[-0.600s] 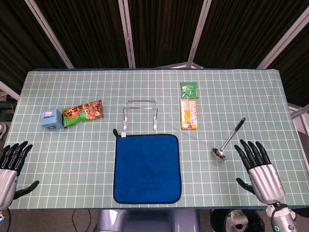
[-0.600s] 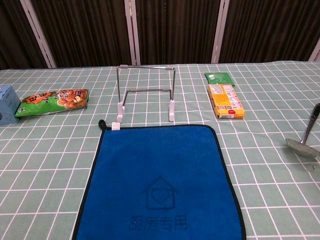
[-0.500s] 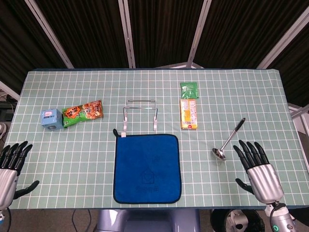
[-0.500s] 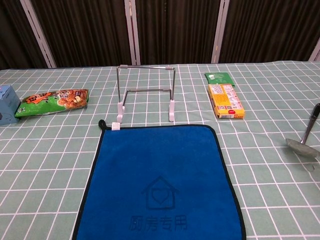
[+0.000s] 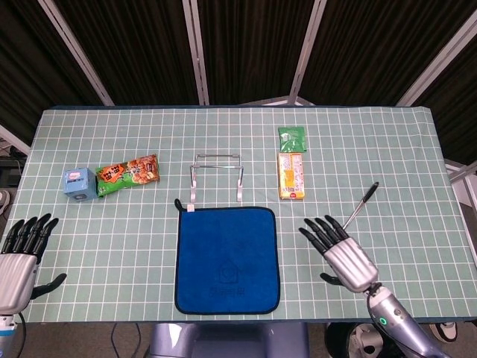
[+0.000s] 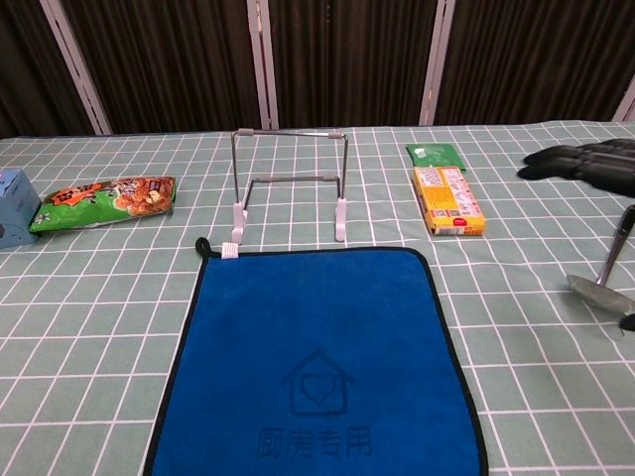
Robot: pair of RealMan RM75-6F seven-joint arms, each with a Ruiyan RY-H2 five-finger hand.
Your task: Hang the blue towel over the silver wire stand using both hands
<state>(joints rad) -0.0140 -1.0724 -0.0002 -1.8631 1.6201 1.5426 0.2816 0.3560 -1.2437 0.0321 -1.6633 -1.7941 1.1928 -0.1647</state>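
The blue towel (image 5: 226, 258) (image 6: 317, 367) lies flat on the checked tablecloth near the front edge, with a small loop at its far left corner. Just behind it stands the silver wire stand (image 5: 217, 177) (image 6: 290, 184), bare. My right hand (image 5: 341, 253) (image 6: 592, 165) hovers to the right of the towel, fingers spread, holding nothing. My left hand (image 5: 20, 255) is at the front left corner of the table, fingers apart and empty, well away from the towel; the chest view does not show it.
A metal ladle (image 5: 356, 211) (image 6: 607, 278) lies right of the towel, partly under my right hand. A yellow box (image 5: 291, 175) and green packet (image 5: 293, 138) sit behind it. A snack bag (image 5: 128, 174) and small blue box (image 5: 79, 183) lie at the left.
My right hand has moved left toward the towel and now covers the ladle's bowl; it has come into the chest view. My left hand has barely moved.
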